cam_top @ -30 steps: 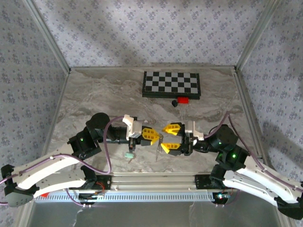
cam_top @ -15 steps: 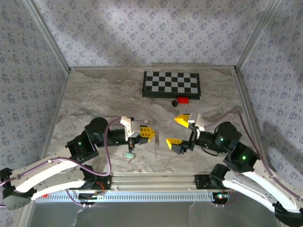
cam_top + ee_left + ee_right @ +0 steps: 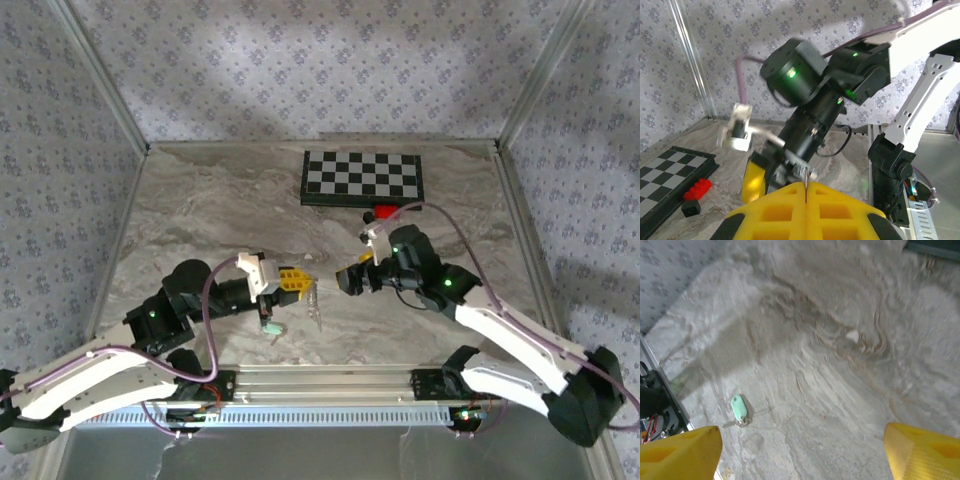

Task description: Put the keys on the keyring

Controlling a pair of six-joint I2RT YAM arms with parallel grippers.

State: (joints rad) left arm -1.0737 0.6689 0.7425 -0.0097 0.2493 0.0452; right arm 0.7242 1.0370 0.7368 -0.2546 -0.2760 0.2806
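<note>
While the grey marbled table takes up most of the top view, the left arm comes in from 7 o'clock and the right arm from 5 o'clock, both bent toward the middle. Next in size, the checkerboard lies flat at the table's 12 o'clock, close to the back wall. The left gripper sits a bit to 7 o'clock of table centre, its yellow fingers pressed together (the left wrist cam shows them meeting w/ a thin silvery sliver poking out of the seam). From those tips the keyring hangs as a thin pale chain, pinched at its top end, its lower end trailing toward 5 o'clock; can't tell if it touches the table. The right gripper is at approx. 2 o'clock of the left one, apart from it and from the chain; in the right wrist cam its yellow fingertips stand spread wide at the frame's 7 and 5 o'clock corners. A red block lies just off the board's near edge at its 5 o'clock, and a black block sits just beside it in the left wrist cam. Smallest, the key, w/ a mint-green head, lies flat on the table at 7 o'clock of the left fingertips, near but not touching, and not on the chain.
</note>
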